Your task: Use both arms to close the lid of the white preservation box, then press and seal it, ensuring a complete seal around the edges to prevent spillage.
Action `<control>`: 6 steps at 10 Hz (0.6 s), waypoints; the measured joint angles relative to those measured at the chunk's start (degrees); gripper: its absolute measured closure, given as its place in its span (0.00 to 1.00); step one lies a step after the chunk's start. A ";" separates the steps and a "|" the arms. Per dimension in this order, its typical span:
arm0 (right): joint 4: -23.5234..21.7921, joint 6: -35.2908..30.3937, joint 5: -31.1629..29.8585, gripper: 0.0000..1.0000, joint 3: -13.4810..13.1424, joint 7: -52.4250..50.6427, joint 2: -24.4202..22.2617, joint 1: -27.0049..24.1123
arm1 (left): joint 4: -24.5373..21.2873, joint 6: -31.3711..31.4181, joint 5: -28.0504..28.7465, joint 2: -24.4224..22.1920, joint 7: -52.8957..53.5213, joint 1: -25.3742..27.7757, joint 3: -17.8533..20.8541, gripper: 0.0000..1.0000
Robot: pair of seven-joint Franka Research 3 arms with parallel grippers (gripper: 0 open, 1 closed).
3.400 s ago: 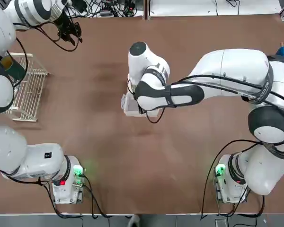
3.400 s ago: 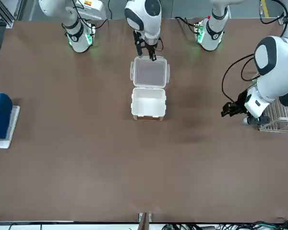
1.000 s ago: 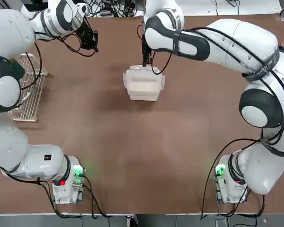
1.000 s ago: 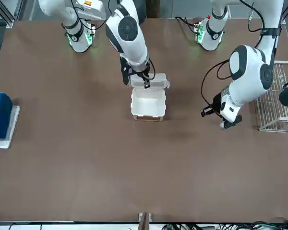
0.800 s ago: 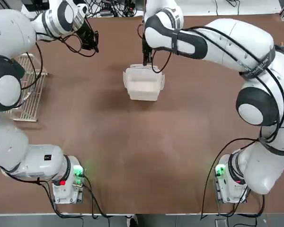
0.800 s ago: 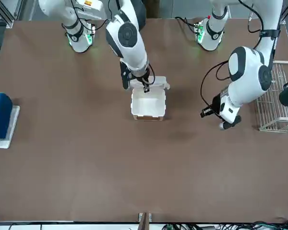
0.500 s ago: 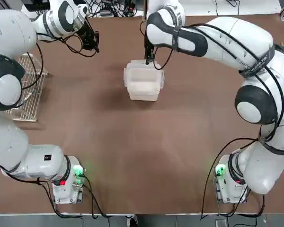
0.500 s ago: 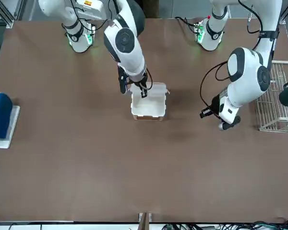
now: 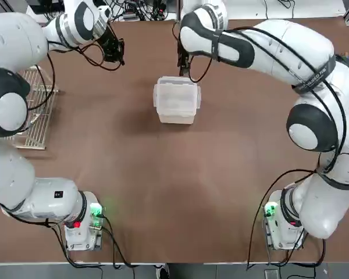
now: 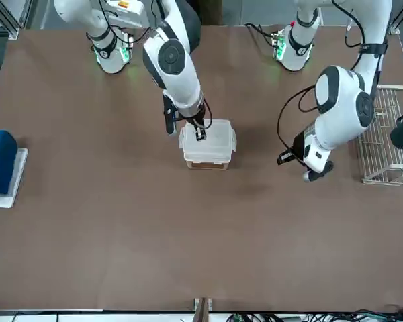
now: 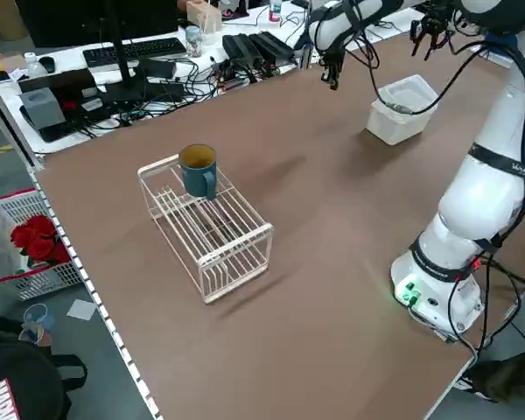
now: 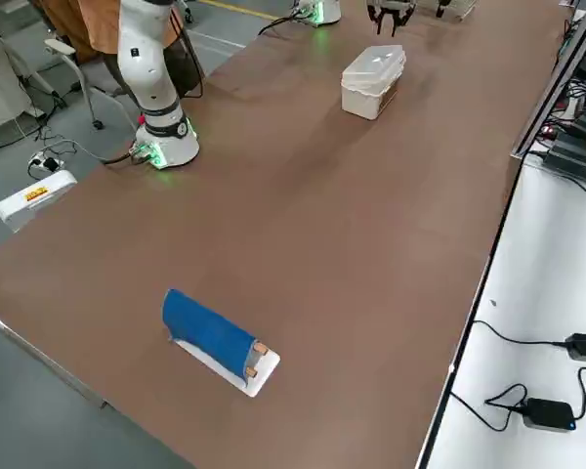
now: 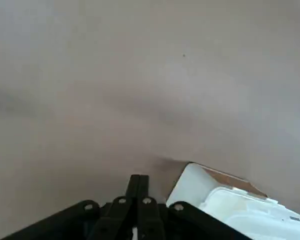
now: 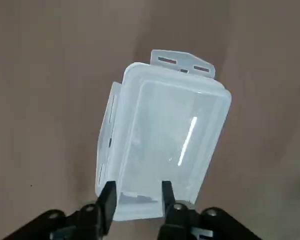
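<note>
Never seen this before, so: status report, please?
Right gripper open at box. Lid over box, side latches unfastened. Left gripper shut, away.

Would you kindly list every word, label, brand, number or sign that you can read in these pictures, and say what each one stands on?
None can be read.
Red-and-white printed card on the black bag: lettering too small and blurred to read.
Orange label on the white rounded casing of the robot's right arm: too small to read.
White translucent plastic box with a closed-over lid: no lettering visible.
</note>
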 joint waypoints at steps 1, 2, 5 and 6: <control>-0.04 2.18 -0.02 0.79 0.07 -0.01 1.96 0.74 | -1.13 1.43 -1.12 -0.41 -0.21 -0.10 -0.35 0.99; -0.05 3.87 -0.02 0.93 0.13 0.00 4.14 1.74 | -3.35 4.31 -2.98 -0.99 -0.21 -0.10 -1.40 0.99; 0.04 7.31 -0.06 0.96 0.21 0.05 7.97 4.20 | -9.46 12.01 -9.60 -1.24 -0.59 -0.55 -6.13 0.99; 0.05 7.64 -0.15 0.96 0.13 0.05 8.16 4.19 | -10.04 13.03 -10.99 -0.75 -1.03 -1.41 -6.67 0.99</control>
